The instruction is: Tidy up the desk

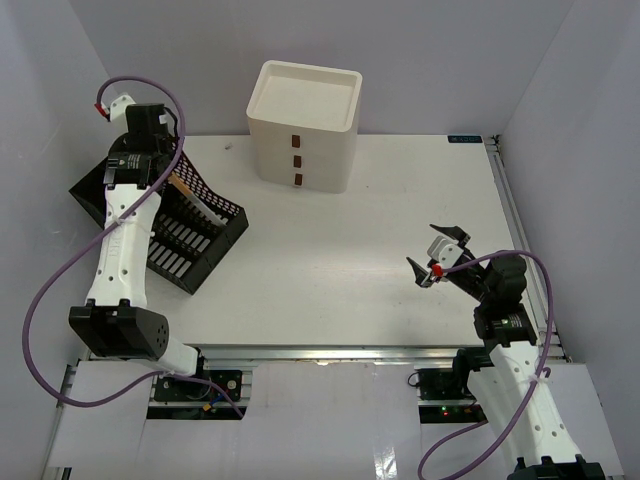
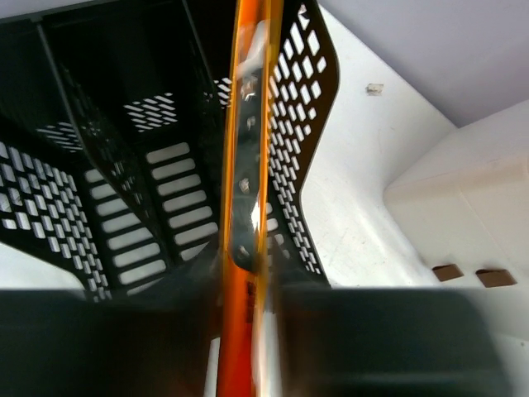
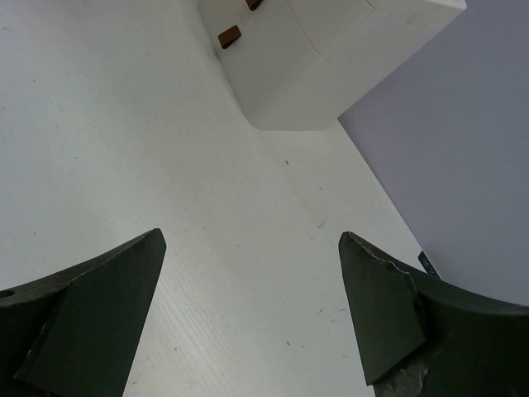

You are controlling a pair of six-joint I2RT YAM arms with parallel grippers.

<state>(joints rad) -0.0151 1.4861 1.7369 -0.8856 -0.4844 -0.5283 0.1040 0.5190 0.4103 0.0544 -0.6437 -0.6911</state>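
1. From above: the bench (image 1: 330,270) runs wide and white ahead of both my arms. A black mesh rack (image 1: 190,235) sits at its far left and a white drawer box (image 1: 303,125) at the far middle.
2. Same view: my left pincer (image 1: 172,178) hangs over the rack's far end, and my right pincer (image 1: 437,253) hovers above bare bench at the near right, well apart from both.
3. Left wrist: my left pincer (image 2: 240,339) is opening around a long orange strip (image 2: 248,165), letting go of its near end. The fingers are blurred, with the strip passing between them.
4. The relation that matters: the strip's long axis points straight away from my pincer, down towards the rack (image 2: 124,207) below, beside its right-hand mesh wall. I cannot tell which slot it lines up with.
5. I judge the left arm the one to finish this — the rack is directly under it.
6. Right wrist: my right pincer (image 3: 248,314) is spread wide, with nothing between its fingers (image 3: 91,322). Only bench (image 3: 124,124) lies beneath, and the drawer box (image 3: 331,66) stands far ahead.
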